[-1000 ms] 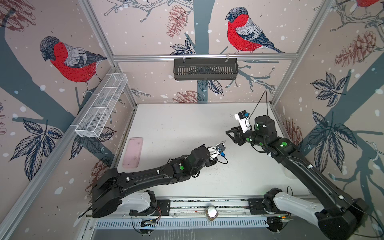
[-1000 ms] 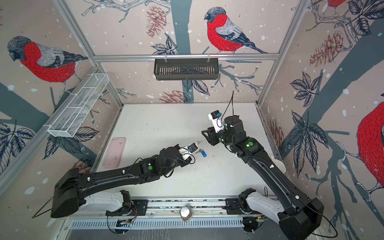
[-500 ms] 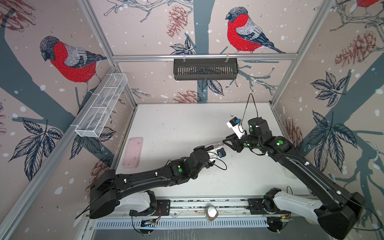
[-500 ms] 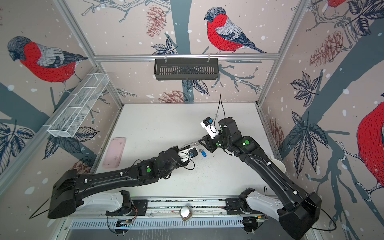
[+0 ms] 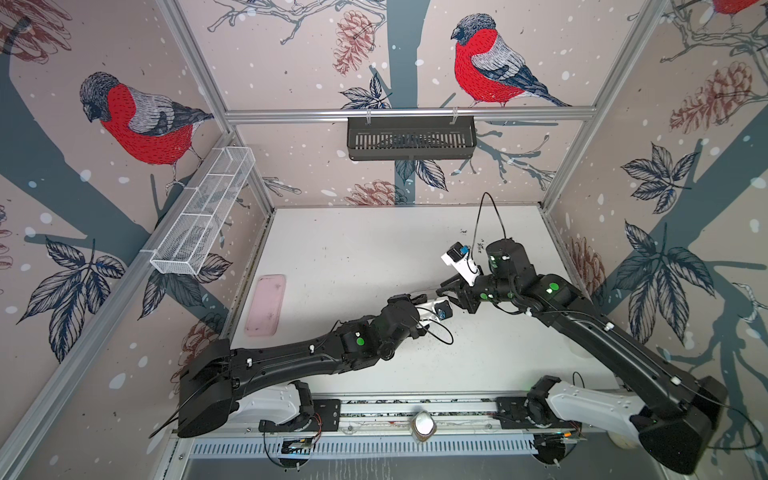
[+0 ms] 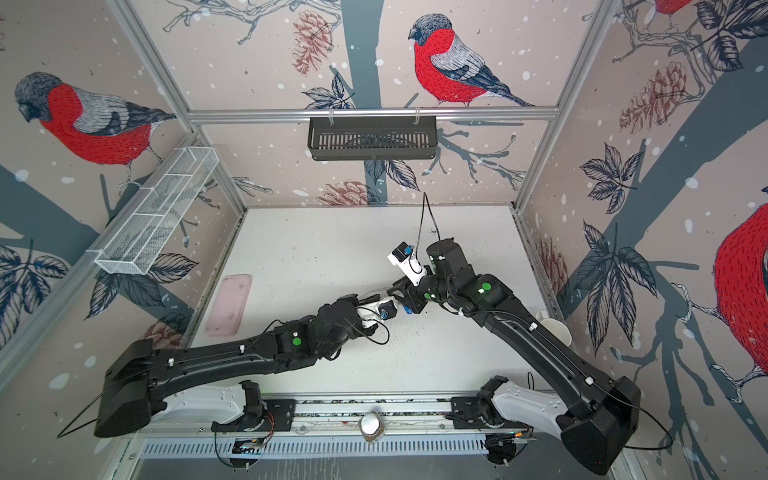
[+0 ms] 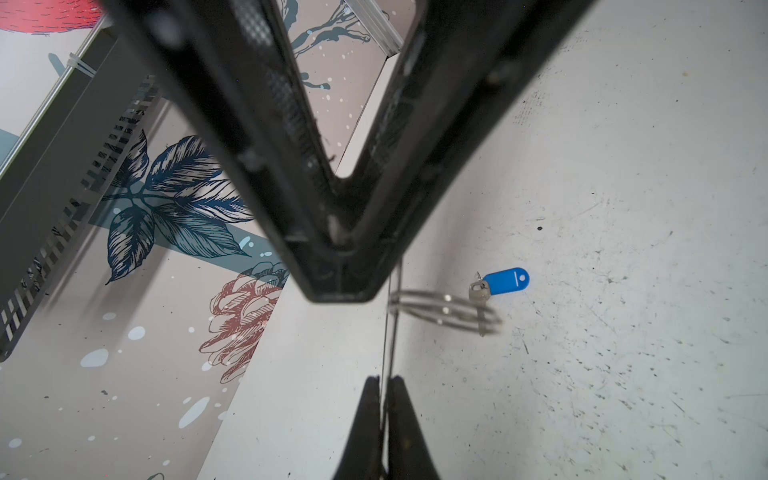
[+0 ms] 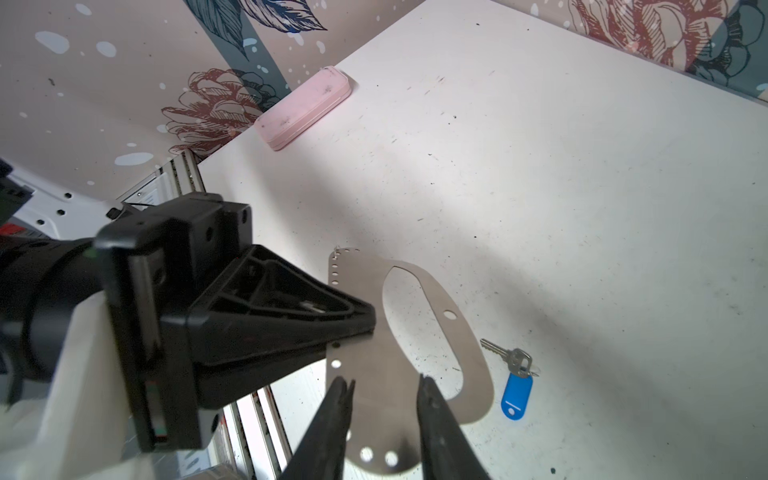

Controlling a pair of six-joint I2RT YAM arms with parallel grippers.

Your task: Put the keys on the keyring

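My left fingers (image 8: 365, 328) pinch the keyring (image 8: 374, 361), my right fingers (image 5: 451, 293) stand parted beside it, blue-tagged key (image 8: 516, 380) on the counter (image 8: 582, 187).

The keyring (image 8: 382, 374) is grey, the key (image 8: 515, 359) silver, its tag (image 8: 516, 395) blue, the tray (image 8: 303, 108) pink.

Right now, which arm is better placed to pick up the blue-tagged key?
Right, I think. The left gripper is shut on the keyring; the right gripper is open, empty, and well above the key.
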